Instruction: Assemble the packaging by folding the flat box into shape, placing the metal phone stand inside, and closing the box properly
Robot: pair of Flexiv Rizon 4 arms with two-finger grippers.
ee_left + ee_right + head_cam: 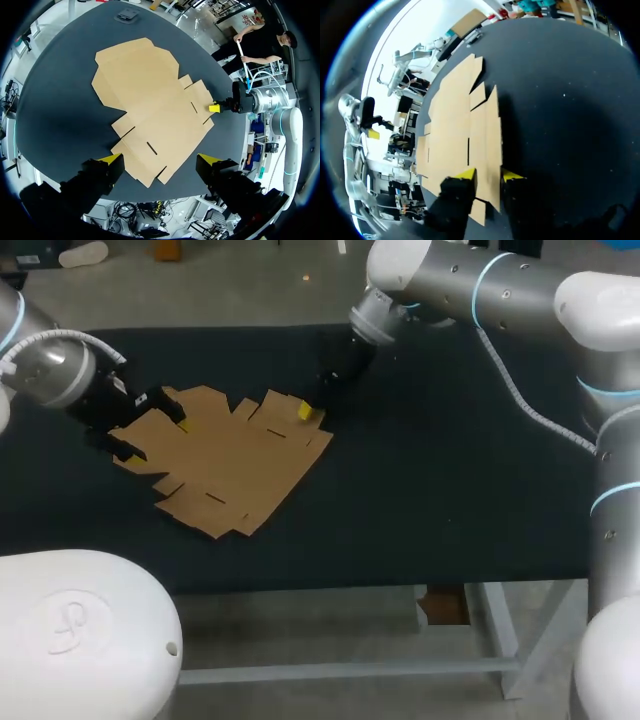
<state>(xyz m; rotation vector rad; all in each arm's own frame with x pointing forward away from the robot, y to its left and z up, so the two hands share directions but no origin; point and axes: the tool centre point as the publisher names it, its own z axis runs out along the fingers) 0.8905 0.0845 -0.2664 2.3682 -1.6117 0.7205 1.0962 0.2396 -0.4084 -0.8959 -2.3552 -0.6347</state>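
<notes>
Right claw straddles a flat box edge, partly open; left claw gapes above the table.

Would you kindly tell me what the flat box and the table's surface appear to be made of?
The flat box looks like plain brown cardboard, matte and unprinted, judging by its even tan colour, thin cut flaps, slots and crease lines. The table top seems covered with a dark matte sheet, perhaps fabric or a rubber mat. It shows little glare, and its exact material cannot be told.
</notes>
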